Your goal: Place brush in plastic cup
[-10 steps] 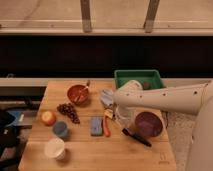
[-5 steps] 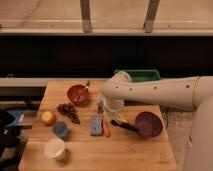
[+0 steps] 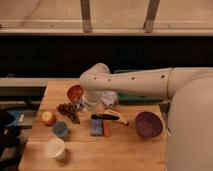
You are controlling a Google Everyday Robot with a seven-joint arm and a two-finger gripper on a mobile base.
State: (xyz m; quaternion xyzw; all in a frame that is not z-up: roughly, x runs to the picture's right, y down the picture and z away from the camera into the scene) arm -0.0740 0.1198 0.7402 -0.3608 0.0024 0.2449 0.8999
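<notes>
While the arm reaches across from the right, I see the gripper [image 3: 100, 111] low over the middle of the desk [image 3: 125, 155], its jaws pressed together on the brush [image 3: 104, 117], which sits level just beneath them. Down-left of the jaws on my screen, well apart, stands the plastic cup [image 3: 60, 129]. The white cup [image 3: 55, 148] is farther that way, and the purple bowl [image 3: 148, 124] is off right.
</notes>
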